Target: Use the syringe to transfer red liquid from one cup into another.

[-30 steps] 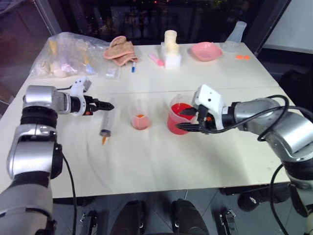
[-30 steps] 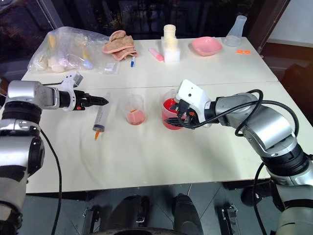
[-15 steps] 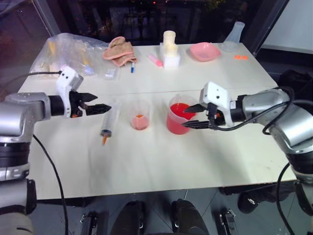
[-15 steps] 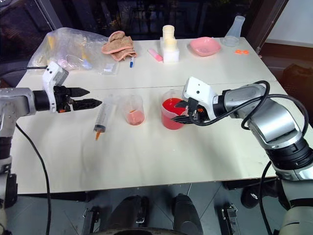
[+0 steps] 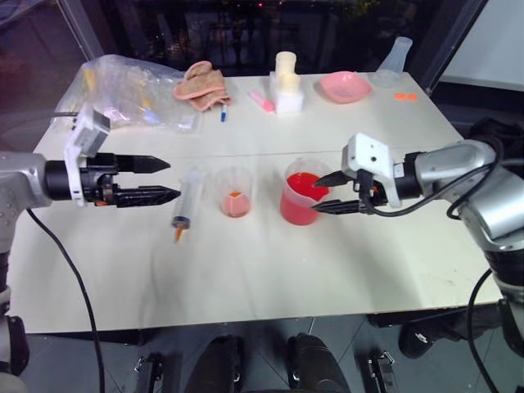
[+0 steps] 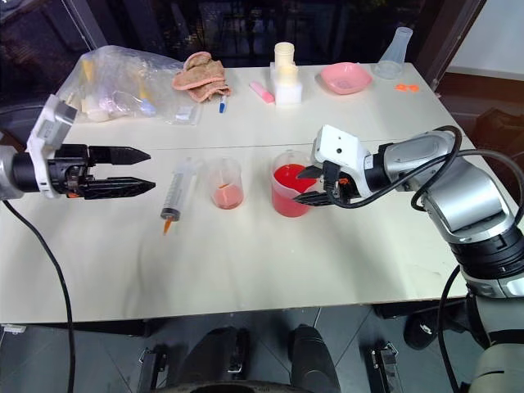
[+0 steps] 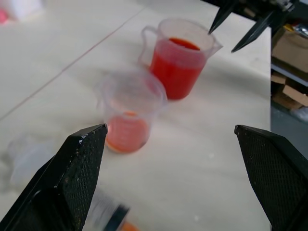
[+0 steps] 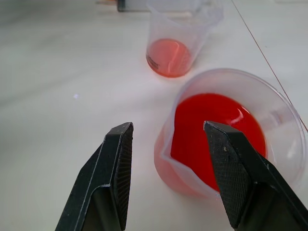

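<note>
So, syringe (image 5: 185,203) lies flat on the bench (image 5: 246,270), held by nothing. Long axis runs near-to-far across the bench with a slight slant: orange nozzle tip at the near end, plunger flange at the far end.

Taking the syringe as the landmark:
- Left hand (image 5: 164,180) is just to its left, raised off the bench, fingers spread wide and empty, tips aimed toward the plunger end. Small gap, no contact.
- Small straight-sided cup (image 5: 235,193) stands just to its right, upright, with a shallow layer of pale red liquid in the bottom.
- Spouted beaker (image 5: 301,193) stands further right, past the cup, upright, well filled with red liquid (image 8: 211,130).
- Right hand (image 5: 326,193) is further right again, at the beaker's right side, fingers parted and grasping nothing. From the right wrist view one finger sits over the liquid and the other outside the wall; cannot tell if either touches the rim.

Across the far half of the bench, beyond the syringe: plastic bag (image 5: 123,90), tan cloth (image 5: 201,82), white bottles (image 5: 286,82), pink dish (image 5: 345,85), clear flask (image 5: 393,61).
</note>
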Robot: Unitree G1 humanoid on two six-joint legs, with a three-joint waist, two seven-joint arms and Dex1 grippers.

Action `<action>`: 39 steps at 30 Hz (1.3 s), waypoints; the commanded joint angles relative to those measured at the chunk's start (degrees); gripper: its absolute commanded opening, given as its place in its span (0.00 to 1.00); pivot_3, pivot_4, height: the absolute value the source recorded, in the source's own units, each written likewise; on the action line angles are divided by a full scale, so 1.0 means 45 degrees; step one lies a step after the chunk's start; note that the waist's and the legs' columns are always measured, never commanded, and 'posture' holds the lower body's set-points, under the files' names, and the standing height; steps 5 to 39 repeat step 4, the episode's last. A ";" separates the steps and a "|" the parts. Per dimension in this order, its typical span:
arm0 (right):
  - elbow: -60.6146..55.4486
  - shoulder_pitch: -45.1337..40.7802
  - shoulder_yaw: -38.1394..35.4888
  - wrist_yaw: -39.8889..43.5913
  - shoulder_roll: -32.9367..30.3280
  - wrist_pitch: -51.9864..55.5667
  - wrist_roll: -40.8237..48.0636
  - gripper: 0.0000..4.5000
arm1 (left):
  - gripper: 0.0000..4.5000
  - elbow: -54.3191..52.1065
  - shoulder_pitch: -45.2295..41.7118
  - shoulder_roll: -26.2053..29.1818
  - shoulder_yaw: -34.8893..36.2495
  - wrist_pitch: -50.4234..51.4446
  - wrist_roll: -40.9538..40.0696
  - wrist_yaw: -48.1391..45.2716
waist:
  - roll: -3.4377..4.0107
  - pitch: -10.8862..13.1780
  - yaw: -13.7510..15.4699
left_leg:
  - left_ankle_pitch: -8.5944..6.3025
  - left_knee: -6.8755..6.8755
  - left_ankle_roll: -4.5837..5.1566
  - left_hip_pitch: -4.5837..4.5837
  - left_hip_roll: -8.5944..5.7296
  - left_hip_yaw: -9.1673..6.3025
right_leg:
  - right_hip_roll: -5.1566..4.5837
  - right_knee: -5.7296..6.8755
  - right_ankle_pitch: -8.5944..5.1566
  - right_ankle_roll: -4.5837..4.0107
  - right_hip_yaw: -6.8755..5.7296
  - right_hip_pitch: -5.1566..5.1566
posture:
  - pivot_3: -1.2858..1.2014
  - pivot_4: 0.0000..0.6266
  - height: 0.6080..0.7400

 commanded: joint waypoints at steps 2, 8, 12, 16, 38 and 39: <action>-0.0327 -0.0515 -0.0995 0.0116 -0.0354 0.0091 0.0219 0.54 | 1.00 0.0100 0.0010 0.0469 0.0084 -0.0780 0.0225 -0.0246 | 0.0006 0.0004 -0.0002 | 0.0000 0.0000 0.0000 0.0000 0.0000 0.0000 | 0.0001 0.0001 0.0000 0.0000 0.0000 0.0000 | 0.52 0.24 1.00; -0.0316 -0.0495 -0.1089 0.0203 -0.0457 0.0080 0.0189 0.54 | 1.00 0.0232 0.0146 0.0588 0.0024 -0.1090 0.0426 -0.0294 | 0.0006 0.0004 0.0002 | 0.0000 0.0000 0.0001 0.0002 0.0000 0.0000 | 0.0001 0.0005 0.0000 0.0000 -0.0001 0.0000 | 0.52 0.24 1.00; -0.0316 -0.0495 -0.1089 0.0203 -0.0457 0.0080 0.0189 0.54 | 1.00 0.0232 0.0146 0.0588 0.0024 -0.1090 0.0426 -0.0294 | 0.0006 0.0004 0.0002 | 0.0000 0.0000 0.0001 0.0002 0.0000 0.0000 | 0.0001 0.0005 0.0000 0.0000 -0.0001 0.0000 | 0.52 0.24 1.00; -0.0316 -0.0495 -0.1089 0.0203 -0.0457 0.0080 0.0189 0.54 | 1.00 0.0232 0.0146 0.0588 0.0024 -0.1090 0.0426 -0.0294 | 0.0006 0.0004 0.0002 | 0.0000 0.0000 0.0001 0.0002 0.0000 0.0000 | 0.0001 0.0005 0.0000 0.0000 -0.0001 0.0000 | 0.52 0.24 1.00; -0.0316 -0.0495 -0.1089 0.0203 -0.0457 0.0080 0.0189 0.54 | 1.00 0.0232 0.0146 0.0588 0.0024 -0.1090 0.0426 -0.0294 | 0.0006 0.0004 0.0002 | 0.0000 0.0000 0.0001 0.0002 0.0000 0.0000 | 0.0001 0.0005 0.0000 0.0000 -0.0001 0.0000 | 0.52 0.24 1.00; -0.0316 -0.0495 -0.1089 0.0203 -0.0457 0.0080 0.0189 0.54 | 1.00 0.0232 0.0146 0.0588 0.0024 -0.1090 0.0426 -0.0294 | 0.0006 0.0004 0.0002 | 0.0000 0.0000 0.0001 0.0002 0.0000 0.0000 | 0.0001 0.0005 0.0000 0.0000 -0.0001 0.0000 | 0.52 0.24 1.00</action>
